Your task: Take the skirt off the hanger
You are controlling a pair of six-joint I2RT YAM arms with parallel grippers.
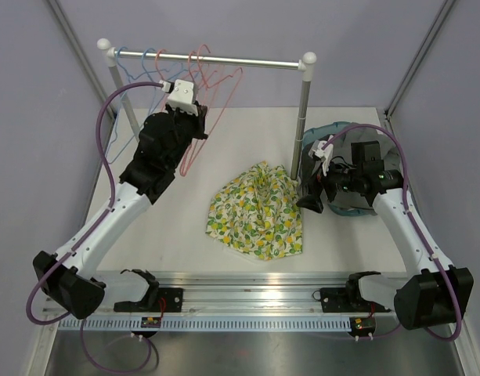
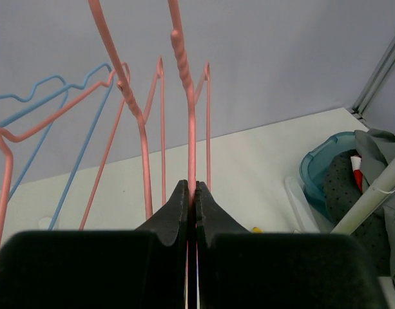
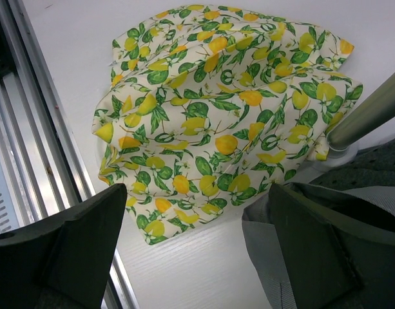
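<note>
The lemon-print skirt (image 1: pixel 257 213) lies crumpled on the white table in front of the rail's right post; it fills the right wrist view (image 3: pixel 223 109). A pink hanger (image 1: pixel 202 102) hangs from the rail (image 1: pixel 224 60) among other pink and blue hangers. My left gripper (image 1: pixel 194 117) is shut on its pink wire (image 2: pixel 191 129), pinched between the fingertips (image 2: pixel 178 206). My right gripper (image 1: pixel 310 202) is open and empty, hovering just right of the skirt beside the post; its fingers (image 3: pixel 75 238) stand wide apart.
The rail's right post (image 1: pixel 303 125) stands right behind the skirt. A teal basin (image 1: pixel 341 168) of grey and dark clothes sits at the right, under the right arm. Blue hangers (image 1: pixel 134 63) hang at the rail's left end. A metal track (image 1: pixel 247 301) runs along the near edge.
</note>
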